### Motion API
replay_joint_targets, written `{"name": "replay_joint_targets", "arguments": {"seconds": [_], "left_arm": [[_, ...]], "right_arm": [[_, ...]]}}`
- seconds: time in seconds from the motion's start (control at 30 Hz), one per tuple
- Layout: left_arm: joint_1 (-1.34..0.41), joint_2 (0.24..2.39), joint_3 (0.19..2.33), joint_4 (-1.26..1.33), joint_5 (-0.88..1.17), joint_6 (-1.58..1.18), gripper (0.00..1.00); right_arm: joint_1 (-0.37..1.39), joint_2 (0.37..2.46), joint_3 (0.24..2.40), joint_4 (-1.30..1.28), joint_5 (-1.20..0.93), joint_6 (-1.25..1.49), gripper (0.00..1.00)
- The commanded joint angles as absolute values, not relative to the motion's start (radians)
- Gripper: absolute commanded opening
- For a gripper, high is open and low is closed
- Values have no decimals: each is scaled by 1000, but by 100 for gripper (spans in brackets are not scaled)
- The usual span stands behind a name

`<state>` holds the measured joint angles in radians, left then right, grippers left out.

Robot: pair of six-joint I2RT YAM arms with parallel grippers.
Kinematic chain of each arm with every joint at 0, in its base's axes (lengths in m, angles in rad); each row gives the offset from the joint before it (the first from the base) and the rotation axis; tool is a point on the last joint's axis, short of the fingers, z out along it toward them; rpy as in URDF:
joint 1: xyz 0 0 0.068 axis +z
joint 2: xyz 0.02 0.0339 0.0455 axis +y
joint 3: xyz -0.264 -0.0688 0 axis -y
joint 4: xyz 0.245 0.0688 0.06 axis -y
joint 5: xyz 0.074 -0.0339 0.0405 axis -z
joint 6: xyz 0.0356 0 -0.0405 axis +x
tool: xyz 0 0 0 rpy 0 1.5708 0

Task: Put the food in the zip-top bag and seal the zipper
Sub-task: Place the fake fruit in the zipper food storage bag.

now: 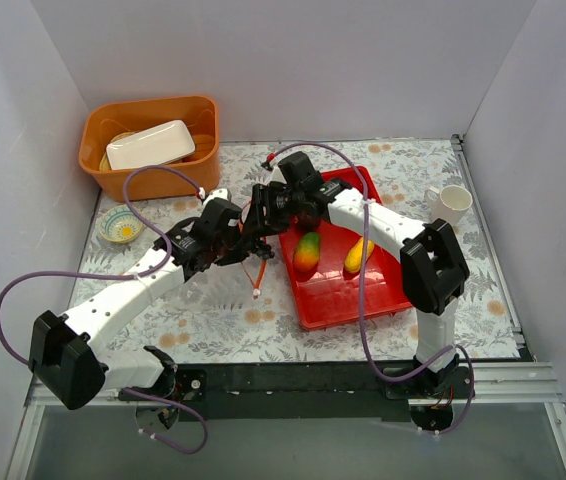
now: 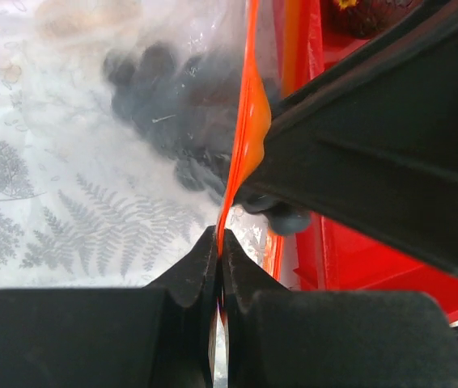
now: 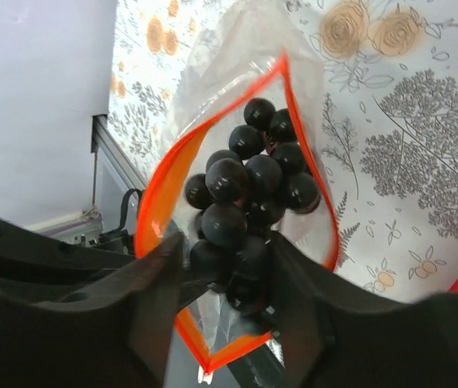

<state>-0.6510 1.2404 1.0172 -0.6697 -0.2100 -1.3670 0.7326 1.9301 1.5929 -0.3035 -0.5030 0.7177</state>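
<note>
Right wrist view showed the right gripper (image 3: 225,250) straddling the dark grape bunch (image 3: 249,194) in the gaping mouth of the zip-top bag (image 3: 237,48); whether it gripped the grapes was unclear. The left gripper (image 2: 219,242) was clenched on the zipper (image 2: 249,121), just beside the red tray (image 1: 363,300) holding a mango (image 1: 306,252), a yellow piece (image 1: 359,255) and a dark red fruit.

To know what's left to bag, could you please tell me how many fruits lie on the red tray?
3: a mango by the left edge of the tray, a yellow piece just right of it and a dark red fruit behind the mango. Others may be hidden under the right arm.
</note>
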Motion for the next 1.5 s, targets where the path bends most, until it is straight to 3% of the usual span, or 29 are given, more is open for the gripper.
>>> {"name": "replay_joint_targets", "arguments": {"seconds": [0.0, 0.2, 0.5, 0.83, 1.2, 1.47], "left_arm": [[-649, 1232, 1083, -664, -232, -1367, 0], [-649, 1238, 1086, -664, -245, -1376, 0], [-647, 1227, 1095, -722, -336, -1381, 0], [-634, 1167, 1140, -756, -416, -1397, 0], [-630, 1166, 1138, -765, -405, -1405, 0], [-629, 1158, 1132, -762, -402, -1407, 0]], "right_arm": [[738, 1957, 1671, -443, -503, 578, 60], [738, 1872, 1591, -379, -512, 565, 61], [712, 1643, 1367, -330, -285, 566, 61], [710, 1675, 1273, -304, -389, 635, 56], [739, 1776, 1242, -147, -437, 773, 58], [770, 1833, 1309, -230, -402, 796, 59]]}}
